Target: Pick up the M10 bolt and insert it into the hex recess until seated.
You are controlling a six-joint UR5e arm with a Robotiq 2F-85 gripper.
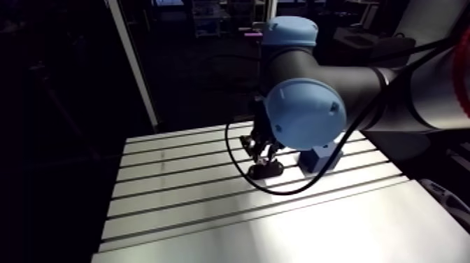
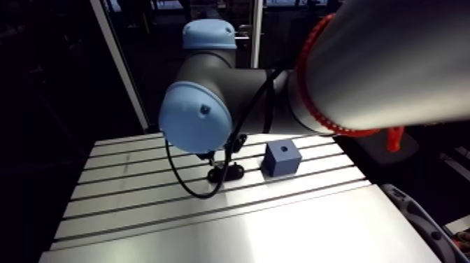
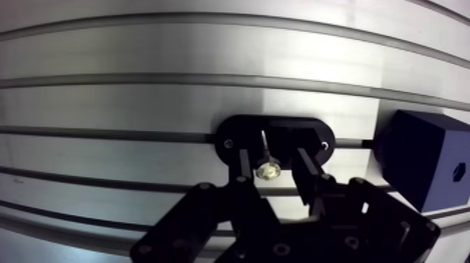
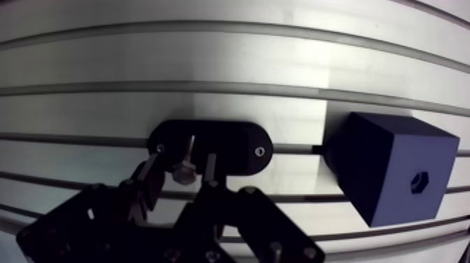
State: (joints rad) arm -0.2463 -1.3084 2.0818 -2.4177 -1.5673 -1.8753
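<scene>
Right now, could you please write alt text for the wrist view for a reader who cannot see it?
The open gripper straddles a bolt sitting in a black oval holder on the slotted aluminium table, without touching it. Beside the holder stands a dark blue cube with a hex recess in one face.

One bolt [image 3: 266, 168], one black oval base [image 4: 231, 147], one blue cube [image 4: 388, 171].

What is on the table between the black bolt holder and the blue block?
Nothing. Only bare slotted table separates the black holder from the blue block. This is clearest in the wrist view.
</scene>
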